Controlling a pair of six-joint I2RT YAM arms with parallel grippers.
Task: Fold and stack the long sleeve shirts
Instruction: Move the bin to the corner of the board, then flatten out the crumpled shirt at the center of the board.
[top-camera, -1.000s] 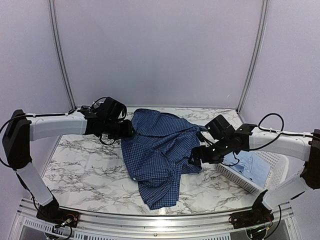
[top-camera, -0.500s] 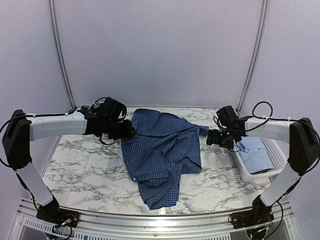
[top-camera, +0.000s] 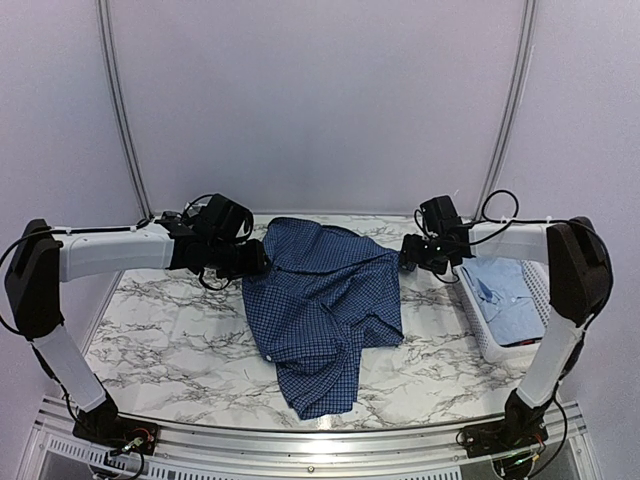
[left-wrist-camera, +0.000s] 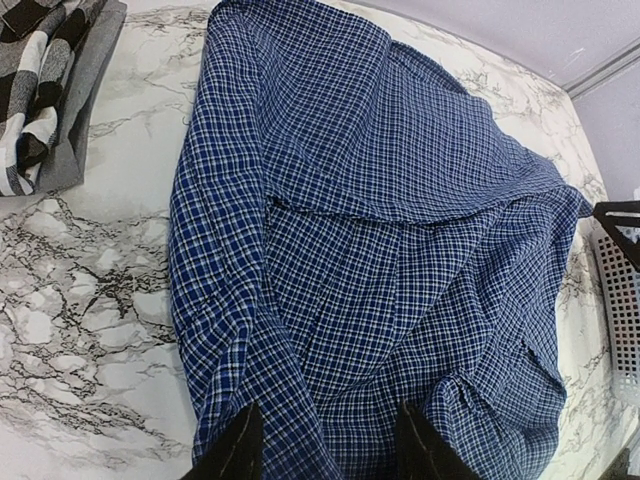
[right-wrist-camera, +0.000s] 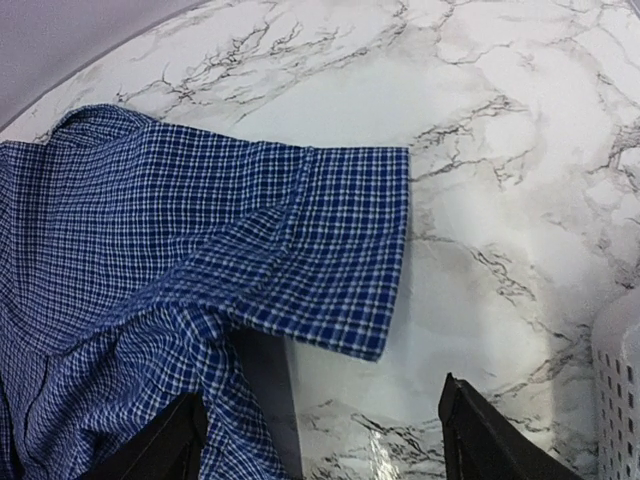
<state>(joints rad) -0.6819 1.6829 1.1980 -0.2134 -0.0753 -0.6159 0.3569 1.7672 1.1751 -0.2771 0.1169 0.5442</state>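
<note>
Checks of dark blue take up the middle of the bench (top-camera: 160, 330): the dark blue shirt (top-camera: 320, 300) lies there spread and rumpled, its body creased in loose folds and its lower end reaching toward the near edge. One sleeve runs out to the right, and its cuff (right-wrist-camera: 350, 260) lies flat on the marble.

My left hand (left-wrist-camera: 325, 415) sits at the shirt's left edge, well above the cloth. Its fingers (left-wrist-camera: 235, 455) stand part-way apart with the checked cloth running below them, and they do not pinch it.

My right hand (right-wrist-camera: 322, 400) hovers just beyond the cuff, on its right side. The fingers are spread wide and hold nothing, and I see bare marble in the gap between them.

My left wrist view catches the black-and-white plaid shirt (left-wrist-camera: 30, 80) bunched near one edge of the blue shirt, a strip of marble between the two.

At the right end of the bench stands the white slatted basket (top-camera: 478, 340), near my right hand. The pale blue shirt (top-camera: 505, 295) lies inside it, collar showing.
</note>
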